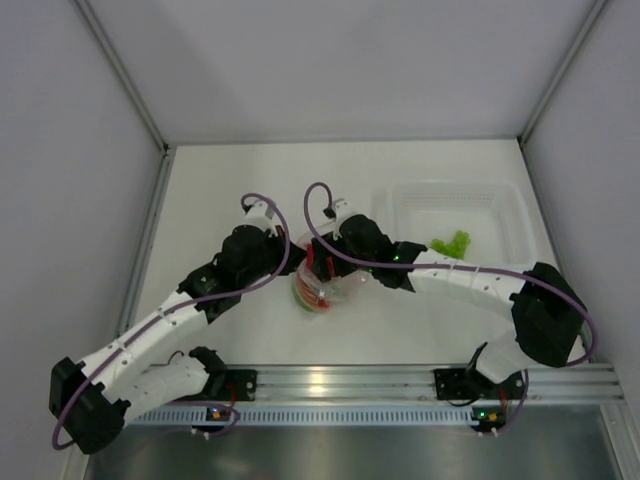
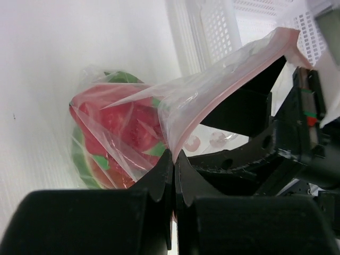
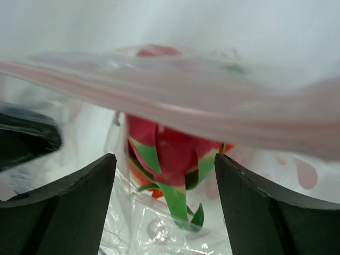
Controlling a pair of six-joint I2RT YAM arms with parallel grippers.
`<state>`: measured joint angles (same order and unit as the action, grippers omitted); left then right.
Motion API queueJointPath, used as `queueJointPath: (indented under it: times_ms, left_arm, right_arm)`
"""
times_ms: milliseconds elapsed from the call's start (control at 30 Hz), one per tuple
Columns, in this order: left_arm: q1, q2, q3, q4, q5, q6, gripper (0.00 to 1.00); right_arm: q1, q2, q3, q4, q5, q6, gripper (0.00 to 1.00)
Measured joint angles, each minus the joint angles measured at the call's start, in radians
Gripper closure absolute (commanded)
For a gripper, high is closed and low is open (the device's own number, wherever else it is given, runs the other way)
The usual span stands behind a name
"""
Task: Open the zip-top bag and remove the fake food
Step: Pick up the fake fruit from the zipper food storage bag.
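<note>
Centrally on the surface (image 1: 230, 190), between the two arms, lies the bag (image 2: 212, 90). The left end effector (image 2: 173, 159) is clamped tight on a fold of the bag's film near its mouth. The right end effector (image 3: 164, 159) has its fingers wide apart and grips nothing; the pink zip strip (image 3: 212, 114) stretches across in front of them. Food (image 2: 119, 125) sits inside the bag, with the dragon fruit (image 3: 172, 151) showing between the right fingers. A tub (image 1: 510, 215) to the right holds a green leafy piece (image 1: 452, 243).
</note>
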<state>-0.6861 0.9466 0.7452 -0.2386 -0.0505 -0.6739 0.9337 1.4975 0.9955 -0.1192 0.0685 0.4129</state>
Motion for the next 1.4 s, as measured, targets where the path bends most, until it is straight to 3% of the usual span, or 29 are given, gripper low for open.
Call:
queueJointPath:
  times_ms: [233, 533, 733, 1033, 1400]
  left_arm:
    - [0.013, 0.026, 0.007, -0.002, -0.055, 0.015, 1.0]
    - [0.026, 0.021, 0.007, -0.045, -0.126, 0.041, 1.0]
    - [0.017, -0.009, 0.009, -0.091, -0.106, 0.035, 1.0]
    - [0.017, -0.011, 0.009, -0.142, -0.128, 0.026, 1.0]
    - [0.026, -0.016, 0.009, -0.192, -0.183, 0.027, 1.0]
  right_arm:
    - [0.005, 0.099, 0.152, -0.025, -0.036, -0.092, 0.23]
    - [0.024, 0.259, 0.317, -0.166, 0.056, -0.151, 0.2]
    - [0.029, 0.31, 0.353, -0.174, 0.084, -0.148, 0.08]
    - [0.033, 0.346, 0.36, -0.17, 0.064, -0.137, 0.01]
    - [0.032, 0.427, 0.433, -0.168, 0.033, -0.129, 0.01]
